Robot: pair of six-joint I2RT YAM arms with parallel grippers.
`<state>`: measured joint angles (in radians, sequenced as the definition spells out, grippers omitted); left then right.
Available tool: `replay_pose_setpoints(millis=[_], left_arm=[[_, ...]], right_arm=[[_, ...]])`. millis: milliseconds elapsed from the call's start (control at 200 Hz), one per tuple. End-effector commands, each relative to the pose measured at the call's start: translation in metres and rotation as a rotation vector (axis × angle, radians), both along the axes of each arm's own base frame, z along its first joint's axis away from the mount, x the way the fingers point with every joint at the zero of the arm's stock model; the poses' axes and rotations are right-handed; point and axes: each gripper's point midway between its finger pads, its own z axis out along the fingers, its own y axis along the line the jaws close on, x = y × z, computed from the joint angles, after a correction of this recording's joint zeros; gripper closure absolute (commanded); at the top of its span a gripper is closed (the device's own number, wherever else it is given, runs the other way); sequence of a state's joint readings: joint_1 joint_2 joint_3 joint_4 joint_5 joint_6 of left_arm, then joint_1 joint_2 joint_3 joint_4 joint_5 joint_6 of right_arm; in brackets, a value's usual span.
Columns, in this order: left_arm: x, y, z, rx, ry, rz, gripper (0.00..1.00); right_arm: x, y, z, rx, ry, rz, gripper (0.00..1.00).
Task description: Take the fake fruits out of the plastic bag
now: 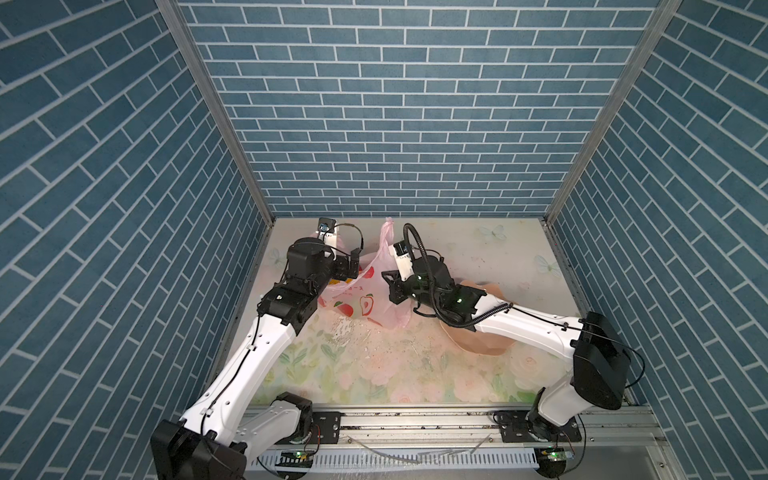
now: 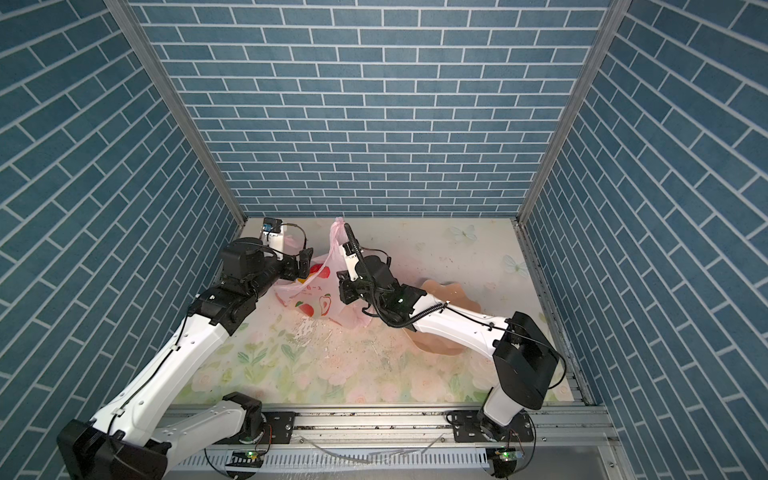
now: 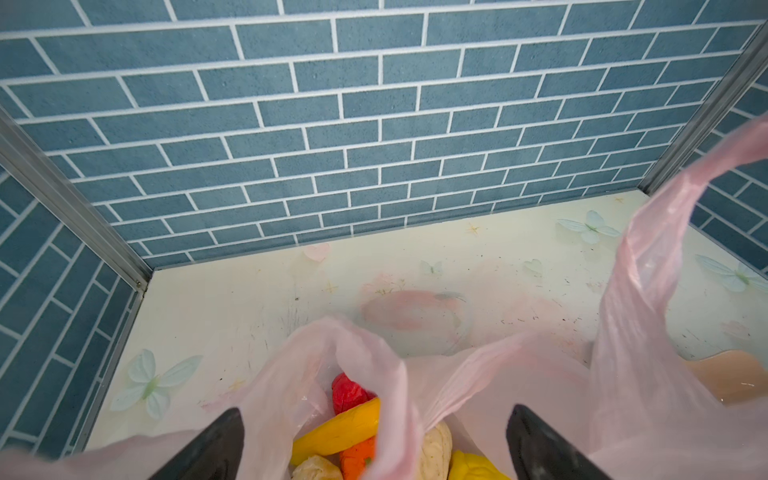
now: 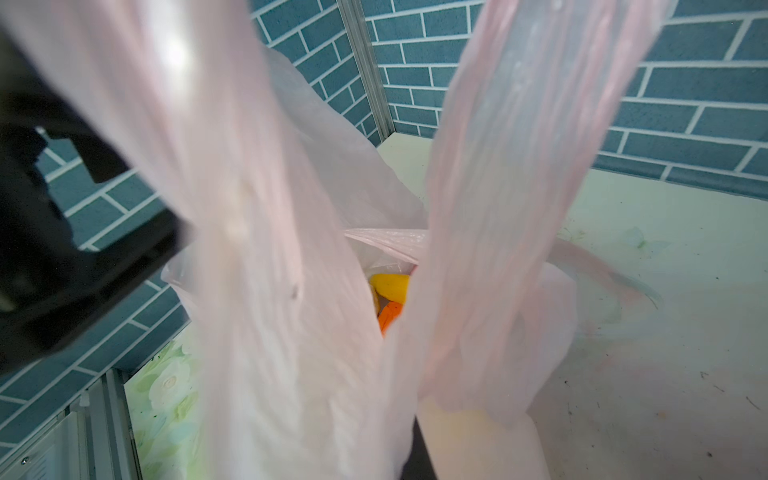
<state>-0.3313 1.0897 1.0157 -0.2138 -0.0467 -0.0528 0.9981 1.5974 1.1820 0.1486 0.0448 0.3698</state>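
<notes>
Pink crinkled film: found the bag standing mouth-up on the table, between the two grippers, in both top views. Found the fruits all inside it, none out yet; made out through the mouth, in the left wrist view, a red one, a banana, an orange one, a cream lump and a yellow one. Saw the left gripper just above that mouth, fingers spread wide, holding nothing. Placed the fruits straight ahead of and below those fingers, within the gap, with a strip of film hanging down between the banana and the cream lump. Read the banana's long axis as slanting across part of the gap; judged a turn of the wrist likely needed to close across it rather than along it. Saw the right gripper at the bag's other side, fingers together, seemingly pinched on the film, with a handle raised beside it; could not see the pinch itself under the plastic in the right wrist view. Caught there only a sliver of the fruits between two strips. Judged the left arm the nearer and the only one free to reach in. Noted the bowl under the right arm, just beside the bag.
</notes>
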Motion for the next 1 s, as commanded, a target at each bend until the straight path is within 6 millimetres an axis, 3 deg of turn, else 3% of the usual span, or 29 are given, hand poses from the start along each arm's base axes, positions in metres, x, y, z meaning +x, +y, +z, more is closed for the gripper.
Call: replay_pose_setpoints(millis=[0, 100, 245, 315, 530, 610, 755, 995], left_arm=[[0.011, -0.001, 0.014, -0.024, -0.057, 0.008, 0.01], [0.017, 0.003, 0.013, -0.023, -0.055, 0.031, 0.03], [0.021, 0.015, 0.011, -0.034, -0.045, 0.068, 0.27], [0.021, 0.019, 0.01, -0.039, -0.041, 0.077, 0.34], [0.025, 0.034, 0.01, -0.069, -0.039, 0.123, 0.7], [0.029, 0.042, 0.011, -0.095, -0.044, 0.159, 0.79], [0.038, 0.055, 0.014, -0.138, -0.049, 0.223, 0.84], [0.068, 0.062, 0.03, -0.195, -0.03, 0.263, 0.87]], right_arm=[[-0.003, -0.004, 0.025, 0.045, -0.012, 0.003, 1.0], [-0.004, -0.005, 0.027, 0.037, -0.021, 0.006, 1.0], [-0.002, -0.004, 0.029, 0.03, -0.028, 0.008, 0.99], [-0.002, -0.003, 0.028, 0.025, -0.026, 0.011, 1.0], [0.003, -0.002, 0.027, 0.012, -0.03, 0.023, 0.99], [0.006, -0.001, 0.028, 0.0, -0.043, 0.046, 0.99], [0.019, 0.002, 0.035, 0.004, -0.068, 0.123, 0.98], [0.061, 0.007, 0.054, -0.005, -0.108, 0.219, 1.0]])
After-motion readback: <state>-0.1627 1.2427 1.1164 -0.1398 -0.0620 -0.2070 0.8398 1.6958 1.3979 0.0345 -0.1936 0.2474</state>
